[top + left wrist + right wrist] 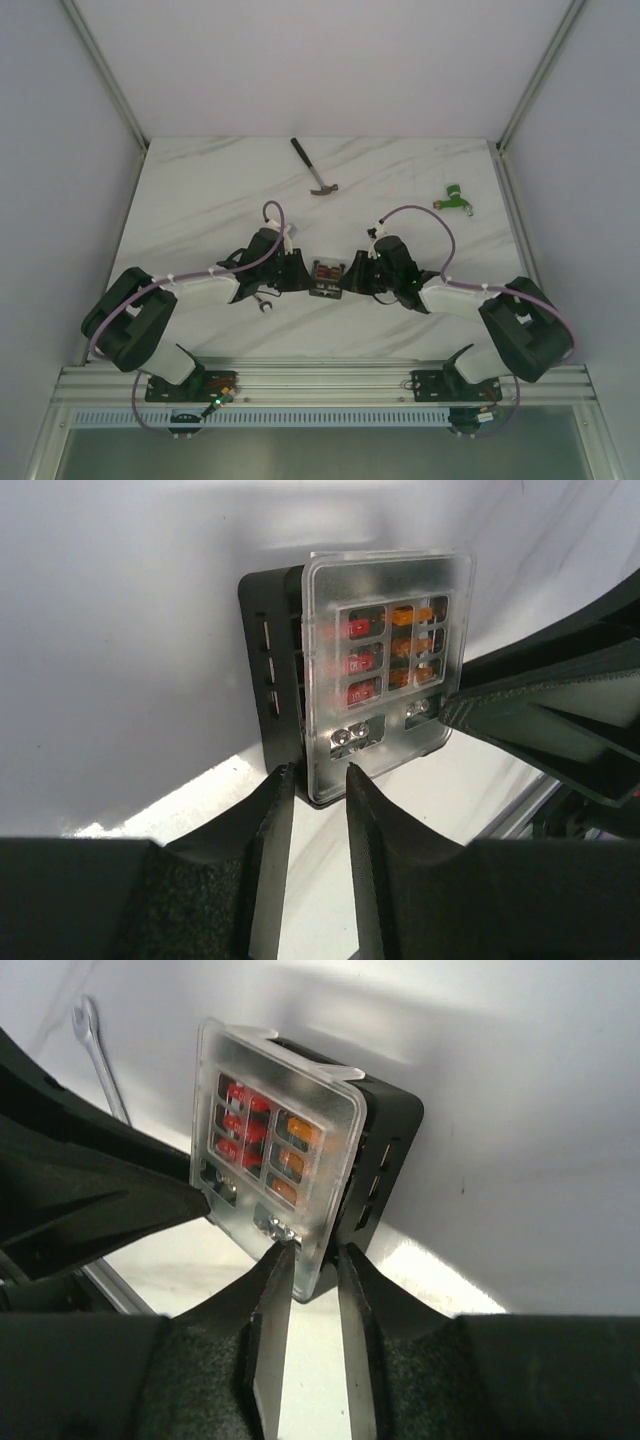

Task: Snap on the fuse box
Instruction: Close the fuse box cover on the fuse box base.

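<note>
Sitting dead centre in the top view, the fuse box (326, 277) is being flanked by the left gripper (302, 277) and the right gripper (350, 275). Left wrist: fingers (270, 830) are straddling the box's near edge, part open. Right wrist: fingers (268, 1310) are straddling the opposite edge the same way, with a narrow gap.

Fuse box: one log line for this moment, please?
fuse box: face up | clear cover: on, not flush | left hand: straddling its edge | right hand: likewise
</note>
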`<state>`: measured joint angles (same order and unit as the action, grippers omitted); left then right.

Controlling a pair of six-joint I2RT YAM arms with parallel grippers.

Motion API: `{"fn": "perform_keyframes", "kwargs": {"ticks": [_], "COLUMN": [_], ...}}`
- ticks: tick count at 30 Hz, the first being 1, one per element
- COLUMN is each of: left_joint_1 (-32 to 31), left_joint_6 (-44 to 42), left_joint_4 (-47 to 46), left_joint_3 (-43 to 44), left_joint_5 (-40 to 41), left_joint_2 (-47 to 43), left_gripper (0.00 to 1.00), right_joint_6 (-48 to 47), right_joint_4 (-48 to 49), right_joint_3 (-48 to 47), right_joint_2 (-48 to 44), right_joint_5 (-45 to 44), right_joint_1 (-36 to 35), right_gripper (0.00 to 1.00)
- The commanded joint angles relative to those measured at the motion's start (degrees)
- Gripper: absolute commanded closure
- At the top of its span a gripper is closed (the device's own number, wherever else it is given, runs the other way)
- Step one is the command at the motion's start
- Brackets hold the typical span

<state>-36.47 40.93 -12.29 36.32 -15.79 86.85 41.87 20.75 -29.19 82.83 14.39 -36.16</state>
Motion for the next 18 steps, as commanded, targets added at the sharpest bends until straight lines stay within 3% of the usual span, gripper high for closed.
{"fn": "perform_keyframes", "kwargs": {"ticks": [1, 4, 9, 18], "left_joint_1": [-0.5, -0.2, 0.9, 3.7], "left_joint_6": [-0.1, -0.2, -0.5, -2.9], "left_joint_4": [4.6, 4.6, 4.5, 2.9], "left_joint_3": [0.3, 1.9, 2.8, 7.0], "left_joint_5": [0.4, 0.3, 1.4, 0.3], "left_joint_2": [-1.2, -1.3, -4.0, 2.3], "left_gripper": [0.63, 0.57, 0.47, 0.46], "right_joint_6": [-2.5, -3.6, -3.5, -1.1], "right_joint_4": [-7.7, -7.3, -5.9, -0.5], "right_joint_3": [-1.0, -3.1, -5.5, -5.4], "right_joint_2": [-3.2, -4.5, -4.5, 0.5], "right_joint_5": [-1.2, -2.6, -3.2, -0.6], "right_joint_1": [-1.0, -0.6, 0.9, 4.0], "right_gripper": [0.75, 0.64, 0.56, 0.53]}}
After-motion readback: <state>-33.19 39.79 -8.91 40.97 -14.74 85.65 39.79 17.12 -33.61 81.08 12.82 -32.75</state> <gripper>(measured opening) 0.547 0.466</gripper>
